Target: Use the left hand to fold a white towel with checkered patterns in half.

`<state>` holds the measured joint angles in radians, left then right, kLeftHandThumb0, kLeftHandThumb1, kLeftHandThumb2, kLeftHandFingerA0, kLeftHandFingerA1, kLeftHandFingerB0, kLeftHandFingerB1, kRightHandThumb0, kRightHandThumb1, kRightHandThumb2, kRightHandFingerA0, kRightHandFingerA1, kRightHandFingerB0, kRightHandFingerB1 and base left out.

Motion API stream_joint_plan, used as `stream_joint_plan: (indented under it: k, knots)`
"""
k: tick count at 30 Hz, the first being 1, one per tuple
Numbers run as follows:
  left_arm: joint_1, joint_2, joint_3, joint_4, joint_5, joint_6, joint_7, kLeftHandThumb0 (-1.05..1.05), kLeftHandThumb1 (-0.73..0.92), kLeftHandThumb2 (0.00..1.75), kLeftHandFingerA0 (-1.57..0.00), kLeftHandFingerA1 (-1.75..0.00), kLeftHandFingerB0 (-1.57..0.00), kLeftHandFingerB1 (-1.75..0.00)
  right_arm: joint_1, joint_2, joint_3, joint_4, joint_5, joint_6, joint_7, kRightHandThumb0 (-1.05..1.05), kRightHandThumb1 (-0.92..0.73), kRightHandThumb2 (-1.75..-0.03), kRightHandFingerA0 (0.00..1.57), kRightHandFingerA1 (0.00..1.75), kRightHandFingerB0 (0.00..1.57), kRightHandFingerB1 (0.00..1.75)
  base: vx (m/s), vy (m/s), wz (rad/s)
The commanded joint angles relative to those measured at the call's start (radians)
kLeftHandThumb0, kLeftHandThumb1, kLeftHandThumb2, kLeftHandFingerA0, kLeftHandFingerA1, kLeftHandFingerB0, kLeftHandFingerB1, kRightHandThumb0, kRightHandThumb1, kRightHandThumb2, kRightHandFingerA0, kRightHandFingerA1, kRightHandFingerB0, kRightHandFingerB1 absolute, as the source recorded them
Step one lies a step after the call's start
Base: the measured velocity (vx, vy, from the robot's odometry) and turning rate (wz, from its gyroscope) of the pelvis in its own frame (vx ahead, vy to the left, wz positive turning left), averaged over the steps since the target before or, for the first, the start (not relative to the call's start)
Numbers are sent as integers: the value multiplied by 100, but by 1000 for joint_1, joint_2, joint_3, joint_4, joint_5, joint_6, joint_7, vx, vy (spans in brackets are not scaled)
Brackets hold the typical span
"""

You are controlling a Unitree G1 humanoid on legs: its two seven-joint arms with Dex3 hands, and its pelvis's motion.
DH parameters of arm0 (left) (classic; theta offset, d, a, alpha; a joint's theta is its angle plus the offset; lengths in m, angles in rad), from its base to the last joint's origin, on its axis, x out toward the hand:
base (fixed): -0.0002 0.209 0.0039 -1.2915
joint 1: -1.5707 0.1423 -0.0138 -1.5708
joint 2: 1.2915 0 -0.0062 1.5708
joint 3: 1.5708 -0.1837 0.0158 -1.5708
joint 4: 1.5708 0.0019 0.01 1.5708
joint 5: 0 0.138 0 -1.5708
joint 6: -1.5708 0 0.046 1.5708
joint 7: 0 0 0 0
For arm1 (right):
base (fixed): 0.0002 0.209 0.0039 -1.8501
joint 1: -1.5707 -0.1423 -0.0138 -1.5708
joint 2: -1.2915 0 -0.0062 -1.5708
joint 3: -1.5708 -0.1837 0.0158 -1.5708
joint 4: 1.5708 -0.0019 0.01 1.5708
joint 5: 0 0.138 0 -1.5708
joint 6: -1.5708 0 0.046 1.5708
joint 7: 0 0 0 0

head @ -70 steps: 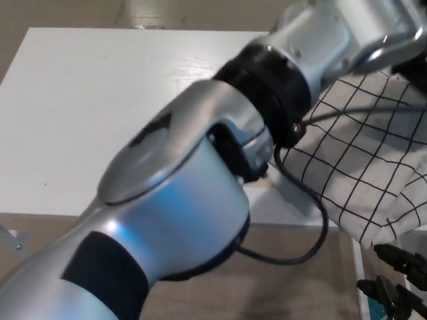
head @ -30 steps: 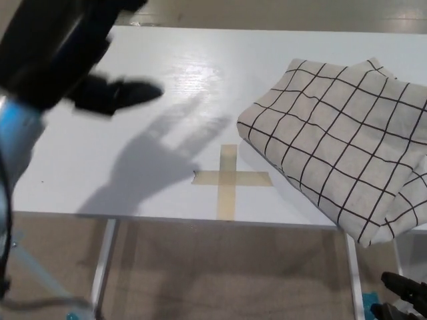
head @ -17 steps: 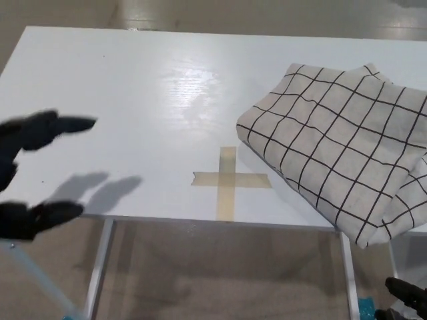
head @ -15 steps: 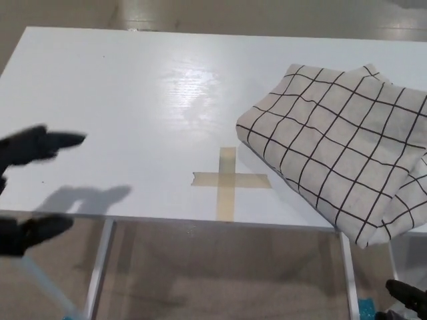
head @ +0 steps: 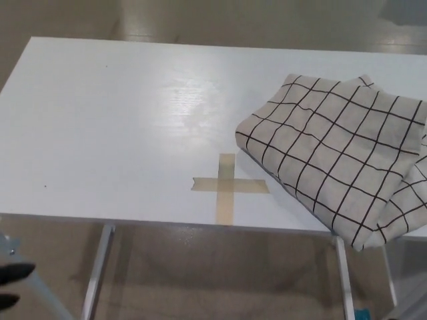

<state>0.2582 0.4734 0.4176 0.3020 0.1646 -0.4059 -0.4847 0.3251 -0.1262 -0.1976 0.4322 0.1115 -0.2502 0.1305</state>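
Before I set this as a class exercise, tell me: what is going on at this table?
Nothing is being handled right now. A white checked towel lies folded over on the right side of the white table, one corner hanging past the front edge, beside a tape cross. Only the black fingertips of the robot's left hand show at the bottom left corner, below the table edge and away from the towel. The right hand is out of view.
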Motion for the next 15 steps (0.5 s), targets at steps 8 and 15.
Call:
stream_joint_plan:
  k: [8, 15]
  knots:
    - [-65, -64, -79, 559, 26, 99, 172, -66, 49, 56, -39, -35, -37, -33, -9, -18, 40, 109, -105, -87, -69, -52, -70, -62, 48, 47, 47, 37, 0, 0, 0]
    - [-91, -47, -99, 627, -11, 47, 172, -62, 48, 56, -40, -35, -38, -33, -19, -25, 46, 134, -106, -112, -75, -52, -70, -62, 48, 47, 46, 37, 0, 0, 0]
